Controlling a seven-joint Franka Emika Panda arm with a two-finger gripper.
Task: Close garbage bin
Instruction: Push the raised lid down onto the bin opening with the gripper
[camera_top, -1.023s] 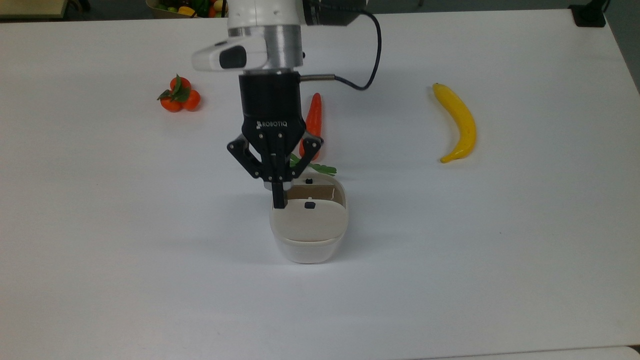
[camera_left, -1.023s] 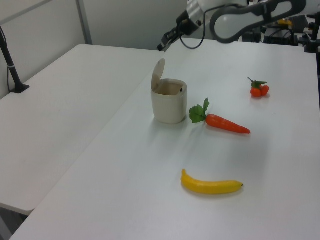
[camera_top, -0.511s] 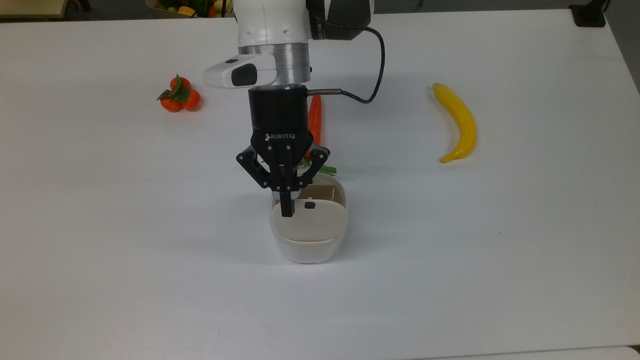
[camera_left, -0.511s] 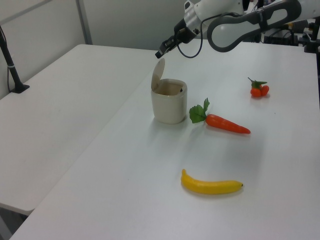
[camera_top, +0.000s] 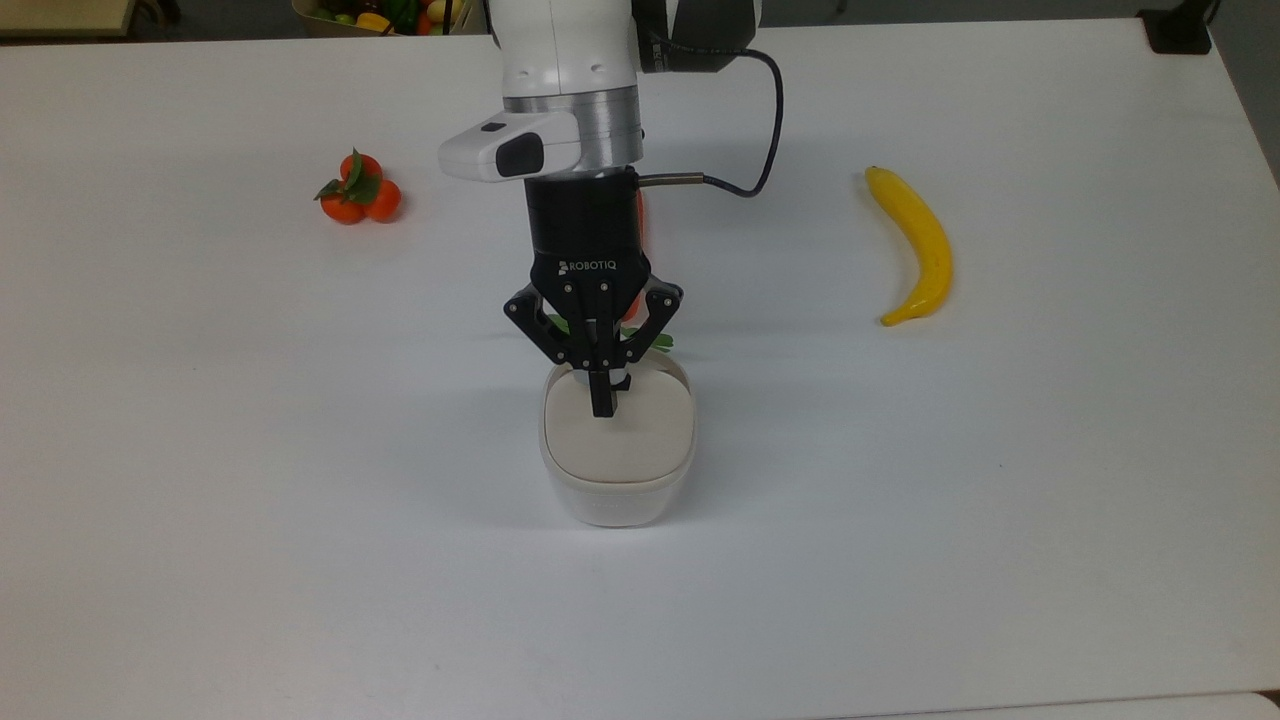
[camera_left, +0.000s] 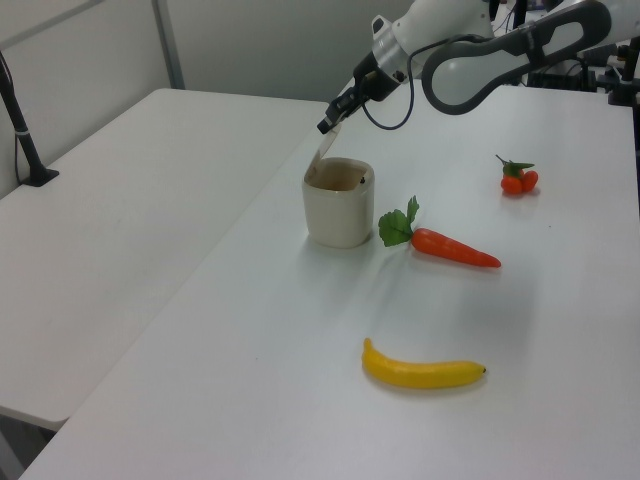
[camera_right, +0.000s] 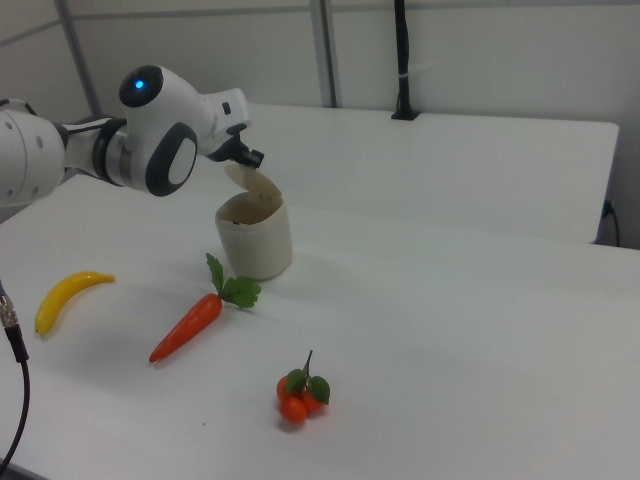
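Gripper (camera_top: 601, 408) fingertips together on garbage bin (camera_left: 338, 205) half-raised lid (camera_right: 256, 180).

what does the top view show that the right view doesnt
Top view alone: the claw shut, its tips on the lid, and a basket of produce past the table's far edge. Right view alone: the lid tilted up off the garbage bin, and a black post. Both: banana, carrot, tomatoes.
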